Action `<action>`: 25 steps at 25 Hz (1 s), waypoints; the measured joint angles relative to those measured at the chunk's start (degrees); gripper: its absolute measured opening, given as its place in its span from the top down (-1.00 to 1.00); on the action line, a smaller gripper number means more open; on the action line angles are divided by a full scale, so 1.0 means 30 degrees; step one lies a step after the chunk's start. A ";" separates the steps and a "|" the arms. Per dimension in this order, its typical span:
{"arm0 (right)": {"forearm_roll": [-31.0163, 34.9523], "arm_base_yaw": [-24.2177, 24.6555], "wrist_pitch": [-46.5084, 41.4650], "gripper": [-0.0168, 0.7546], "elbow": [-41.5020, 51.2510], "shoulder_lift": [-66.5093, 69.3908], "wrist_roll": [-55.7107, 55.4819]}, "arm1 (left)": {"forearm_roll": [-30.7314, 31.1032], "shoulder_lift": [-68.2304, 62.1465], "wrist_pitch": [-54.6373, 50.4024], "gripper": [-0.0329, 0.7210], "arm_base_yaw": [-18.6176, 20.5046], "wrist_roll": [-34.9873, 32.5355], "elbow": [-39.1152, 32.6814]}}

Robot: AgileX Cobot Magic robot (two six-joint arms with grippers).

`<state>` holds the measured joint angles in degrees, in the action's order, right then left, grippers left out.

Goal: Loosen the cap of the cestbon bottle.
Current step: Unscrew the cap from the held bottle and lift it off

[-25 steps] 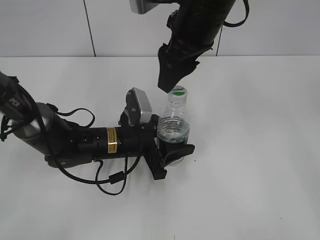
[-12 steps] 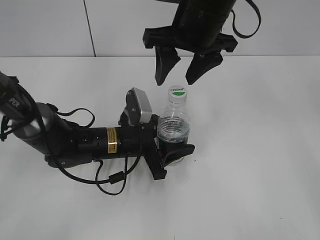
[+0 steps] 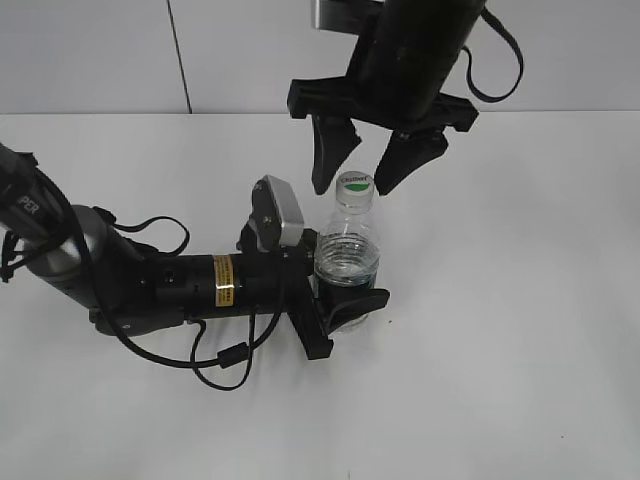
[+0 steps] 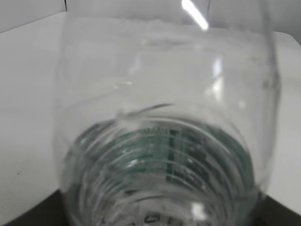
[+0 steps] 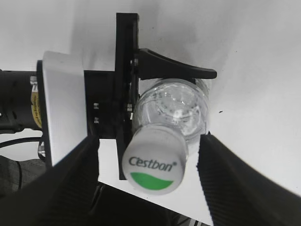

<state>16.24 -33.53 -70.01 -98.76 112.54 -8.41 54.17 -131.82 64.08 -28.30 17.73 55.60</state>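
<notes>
Both arms are matte black with loose black cables. The left arm [image 3: 150, 285] has a silver-grey joint, a yellow label band and a grey wrist camera [image 3: 277, 212]. The right hand [image 3: 366, 165] ends in tapered black fingers [image 3: 328, 160].

White cap [image 5: 154, 161], green mark

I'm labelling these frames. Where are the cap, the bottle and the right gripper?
cap [image 5: 153, 162]: right wrist view, on its printed top.
bottle [image 3: 348, 255]: exterior view, on its clear shoulder.
right gripper [image 3: 357, 175]: exterior view, midway between its open fingertips.
</notes>
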 joint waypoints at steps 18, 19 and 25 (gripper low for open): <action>-0.0379 0.0000 0.0000 -0.22 0.0504 -0.0366 0.0254 | -0.0017 0.0000 -0.0018 -0.16 0.0000 0.0000 0.0000; -0.0424 0.0000 0.0000 -0.22 0.0527 -0.0383 0.0264 | -0.0017 0.0000 -0.0018 -0.16 0.0000 0.0000 0.0000; -0.0485 0.0000 0.0000 -0.03 0.0589 -0.0380 0.0279 | -0.0017 0.0000 -0.0018 -0.16 0.0000 0.0000 0.0000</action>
<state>14.79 -33.53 -70.01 -96.99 111.40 -7.57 54.12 -131.82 64.02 -28.30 17.73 55.60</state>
